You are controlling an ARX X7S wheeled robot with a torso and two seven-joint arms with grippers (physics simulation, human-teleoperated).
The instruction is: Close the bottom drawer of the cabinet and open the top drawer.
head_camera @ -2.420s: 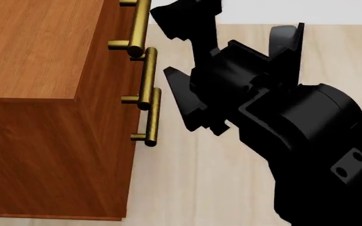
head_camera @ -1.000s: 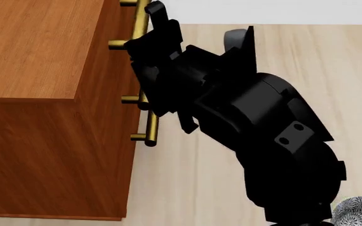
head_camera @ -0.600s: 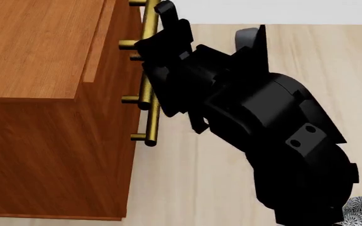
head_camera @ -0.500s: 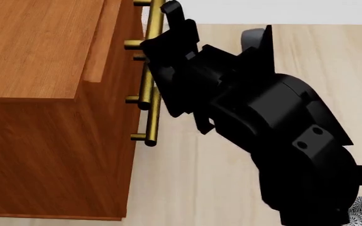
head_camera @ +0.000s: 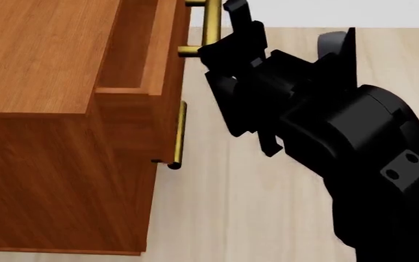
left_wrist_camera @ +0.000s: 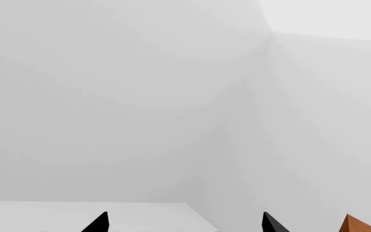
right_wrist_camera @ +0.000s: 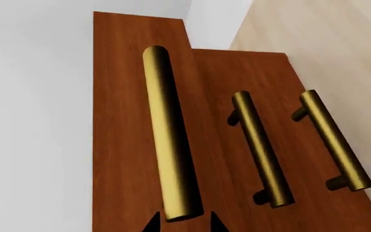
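Note:
The cabinet (head_camera: 42, 60) fills the left of the head view. Its top drawer (head_camera: 159, 49) stands pulled out, inside open to view. My right gripper (head_camera: 217, 41) is shut on the top drawer's brass handle (head_camera: 211, 22). In the right wrist view the fingertips (right_wrist_camera: 152, 225) flank the end of that handle (right_wrist_camera: 169, 145), with the gripper (right_wrist_camera: 184, 224) around it. The middle handle (right_wrist_camera: 260, 150) and the bottom drawer's handle (right_wrist_camera: 334, 140) lie on one flush front behind it. The bottom drawer's handle (head_camera: 178, 136) shows under the top drawer. My left gripper (left_wrist_camera: 185, 228) is open and empty, facing a white wall.
Pale wood floor (head_camera: 268, 218) lies to the right of the cabinet. My right arm (head_camera: 355, 147) fills the right of the head view. A reddish-brown corner (left_wrist_camera: 359, 225) shows at the edge of the left wrist view.
My right gripper came from free space to the top handle and closed on it. The top drawer has since slid out to the right with the gripper. The lower handles have not moved.

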